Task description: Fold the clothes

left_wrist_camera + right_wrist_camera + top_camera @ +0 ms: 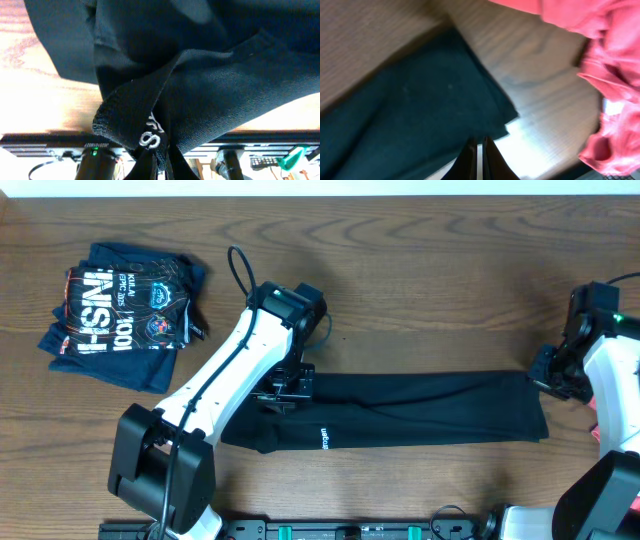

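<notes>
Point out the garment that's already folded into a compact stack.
The navy printed shirt, lying alone at left; the black T-shirt is a long strip.

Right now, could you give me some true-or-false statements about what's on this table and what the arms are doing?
1. The black shirt lies folded into a long strip across the table. True.
2. The navy printed shirt lies on top of the black shirt. False: it sits apart, folded, on the left.
3. The left gripper pinches the black shirt's end. True.
4. The coral-red garments are neatly folded. False: they lie crumpled beyond the strip's right end.
</notes>
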Tool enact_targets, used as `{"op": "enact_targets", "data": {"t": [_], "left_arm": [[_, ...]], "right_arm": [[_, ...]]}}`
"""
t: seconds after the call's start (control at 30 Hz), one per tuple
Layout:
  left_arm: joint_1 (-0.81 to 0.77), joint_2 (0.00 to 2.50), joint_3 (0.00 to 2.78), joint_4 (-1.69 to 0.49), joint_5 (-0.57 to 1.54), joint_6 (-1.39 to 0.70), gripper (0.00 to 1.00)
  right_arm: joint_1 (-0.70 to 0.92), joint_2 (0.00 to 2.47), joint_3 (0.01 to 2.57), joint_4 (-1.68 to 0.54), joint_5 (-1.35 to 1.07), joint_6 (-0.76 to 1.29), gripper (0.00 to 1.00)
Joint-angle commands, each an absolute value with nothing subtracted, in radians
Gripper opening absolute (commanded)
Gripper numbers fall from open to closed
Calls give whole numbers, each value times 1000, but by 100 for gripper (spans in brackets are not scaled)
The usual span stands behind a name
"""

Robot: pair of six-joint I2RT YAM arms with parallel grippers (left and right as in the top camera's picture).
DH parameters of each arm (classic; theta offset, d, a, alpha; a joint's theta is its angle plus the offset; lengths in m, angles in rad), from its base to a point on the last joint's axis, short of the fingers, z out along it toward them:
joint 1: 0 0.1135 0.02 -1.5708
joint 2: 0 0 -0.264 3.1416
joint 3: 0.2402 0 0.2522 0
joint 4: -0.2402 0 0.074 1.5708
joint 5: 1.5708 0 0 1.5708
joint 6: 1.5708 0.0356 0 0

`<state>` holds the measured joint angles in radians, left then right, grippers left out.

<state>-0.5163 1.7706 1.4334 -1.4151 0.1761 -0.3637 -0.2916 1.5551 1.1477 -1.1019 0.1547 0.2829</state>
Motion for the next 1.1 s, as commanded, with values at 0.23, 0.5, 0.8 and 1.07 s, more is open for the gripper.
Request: {"op": "enact_targets", "data": {"t": [0.23,0.5,0.8,1.07], "left_arm": [[-554,1752,1424,-1292,81,-369,13],[-554,1753,1408,-1212,-59,-369,24],[-554,1761,1339,-1168,-65,-379,41],[-543,1761,1240,-1042,-60,-451,41]], "right_arm": [[-293,1545,933,-928,96,277,8],[-293,1545,868,-849,67,276,7],[-276,1545,870,-732,-459,10,14],[-139,1545,870,-690,-656,-104,21]]}}
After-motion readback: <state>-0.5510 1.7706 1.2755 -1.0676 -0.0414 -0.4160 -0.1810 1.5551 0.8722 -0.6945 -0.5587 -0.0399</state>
